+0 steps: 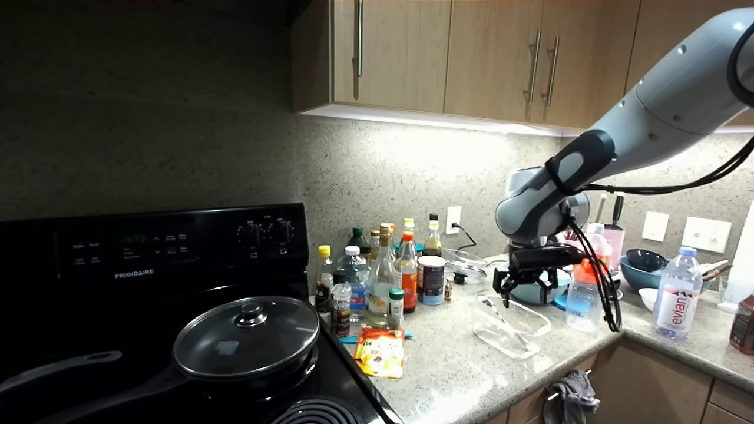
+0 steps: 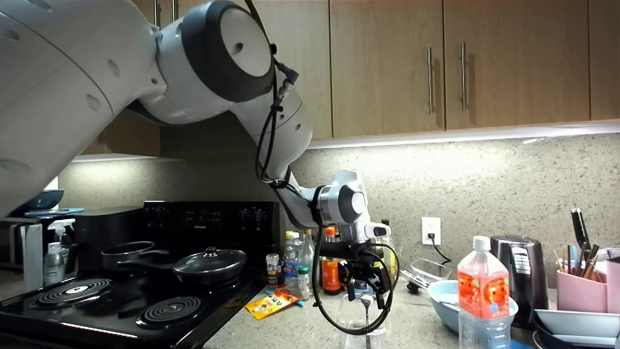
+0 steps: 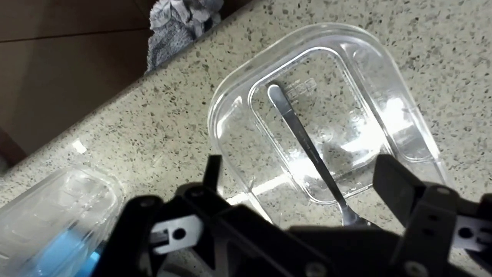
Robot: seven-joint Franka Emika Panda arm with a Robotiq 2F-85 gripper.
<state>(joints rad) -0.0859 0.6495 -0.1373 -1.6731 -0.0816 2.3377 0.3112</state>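
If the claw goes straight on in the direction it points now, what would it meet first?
Probably the metal spoon in the clear container, below the open claw; depth is hard to judge, so the container itself might come first.

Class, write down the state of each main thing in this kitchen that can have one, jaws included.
Jaws: open, gripping nothing.
Clear container: open.
Spoon: handle inside the clear container, ungripped.
Frying pan: lidded.
Stove display: lit.
Cabinet doors: shut.
Under-cabinet light: on.
Black plug: in the outlet.
Evian bottle: upright, capped.
Towel: hanging.
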